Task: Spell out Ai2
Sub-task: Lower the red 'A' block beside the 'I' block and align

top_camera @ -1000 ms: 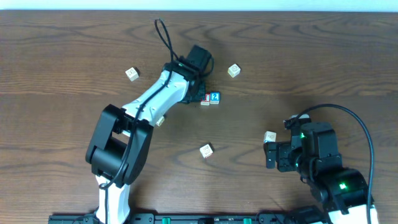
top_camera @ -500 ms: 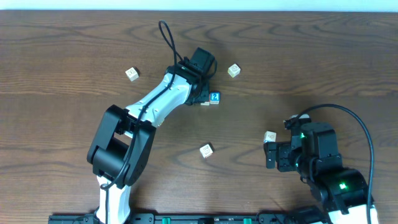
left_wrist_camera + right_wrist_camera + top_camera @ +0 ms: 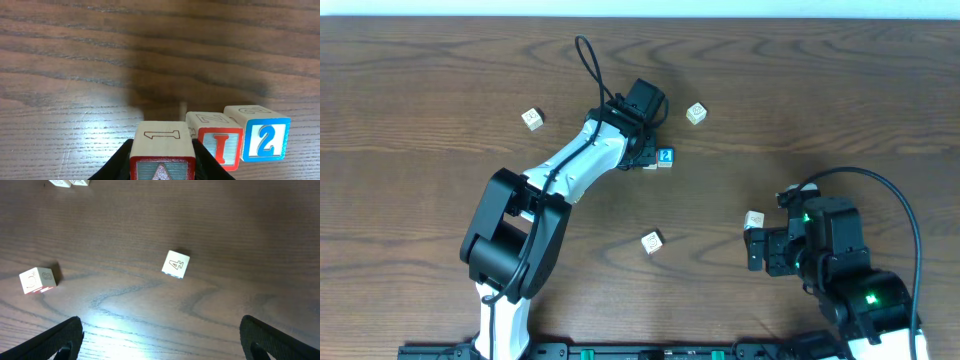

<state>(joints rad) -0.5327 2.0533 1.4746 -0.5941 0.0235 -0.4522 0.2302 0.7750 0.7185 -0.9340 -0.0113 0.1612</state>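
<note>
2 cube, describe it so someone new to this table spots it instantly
Find the left gripper, far across the table, closed on the A cube. Right of it in the wrist view sit the I cube, then the 2 cube. It alone has a bright blue frame and numeral; its neighbours are red.

Wood counter (image 3: pixel 420 200): pale cube (image 3: pixel 531 119) upper left, cube (image 3: pixel 696 113) upper centre, cube (image 3: pixel 652 241) lower centre, cube (image 3: pixel 754 220) right.
</note>
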